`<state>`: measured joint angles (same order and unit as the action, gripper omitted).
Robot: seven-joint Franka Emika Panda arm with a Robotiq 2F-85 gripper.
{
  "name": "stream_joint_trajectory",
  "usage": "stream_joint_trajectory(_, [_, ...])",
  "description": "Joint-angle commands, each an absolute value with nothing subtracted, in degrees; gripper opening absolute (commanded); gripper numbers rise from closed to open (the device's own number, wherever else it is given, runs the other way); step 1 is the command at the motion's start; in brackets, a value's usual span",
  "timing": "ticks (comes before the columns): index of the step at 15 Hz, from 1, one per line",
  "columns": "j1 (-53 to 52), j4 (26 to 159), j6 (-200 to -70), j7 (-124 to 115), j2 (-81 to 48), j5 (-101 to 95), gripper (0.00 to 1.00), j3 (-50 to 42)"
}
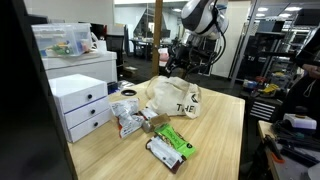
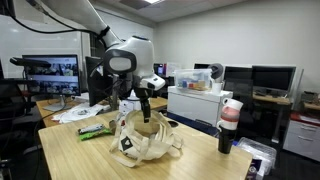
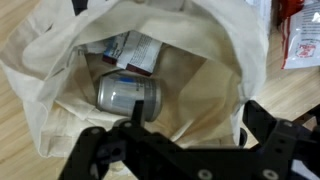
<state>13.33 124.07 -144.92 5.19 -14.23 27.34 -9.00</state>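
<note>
Jaws wide apart, empty, poised over open mouth of cloth bag (image 3: 60, 70). Inside bag: silver can (image 3: 130, 93) on its side, at jaws' 11 o'clock. Snack packet (image 3: 135, 50) touching can at 12 o'clock. Bag on bench (image 1: 215, 140). Green packet (image 1: 172, 142) at bag's 6 o'clock in an exterior view.

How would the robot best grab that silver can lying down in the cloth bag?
Probably around the middle of the can, coming straight down through the open mouth of the bag. It lies on its side, so the open tool could close across its curved flanks, though a packet lies against one of them.
</note>
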Motion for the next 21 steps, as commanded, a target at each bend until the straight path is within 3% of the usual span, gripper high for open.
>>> stream_joint_trajectory(1, [13.6, 124.4, -148.9, 4.8, -17.3, 26.9, 1.00, -7.9])
stream_joint_trajectory(21, [17.4, 129.6, -147.5, 4.3, -10.9, 25.8, 1.00, -9.8])
